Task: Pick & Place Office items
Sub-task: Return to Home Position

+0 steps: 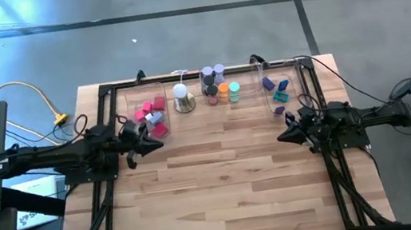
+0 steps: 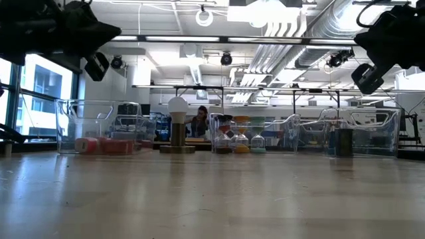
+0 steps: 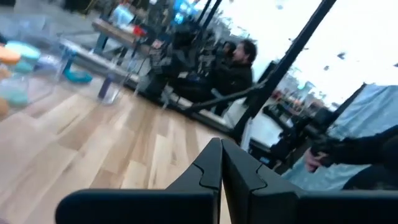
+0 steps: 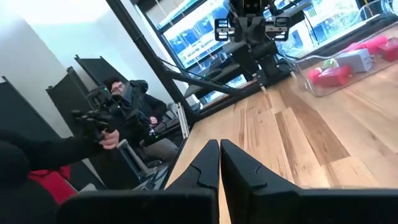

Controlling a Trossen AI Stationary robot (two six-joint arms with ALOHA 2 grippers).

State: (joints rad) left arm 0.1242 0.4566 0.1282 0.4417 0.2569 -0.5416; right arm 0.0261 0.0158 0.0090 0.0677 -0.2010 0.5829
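Left gripper (image 3: 221,146), right gripper (image 4: 219,146) pinched closed near side edges; office items (image 1: 157,105) along far edge

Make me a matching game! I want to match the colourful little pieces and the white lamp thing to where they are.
Things:
1. red and pink blocks
2. blue and purple blocks
3. orange and teal sand timers
4. white dome

Places:
A. in the right clear tray
B. on the table, between two trays
C. in the left clear tray
D. in the middle clear tray

Pairs: 1-C, 2-A, 3-D, 4-B
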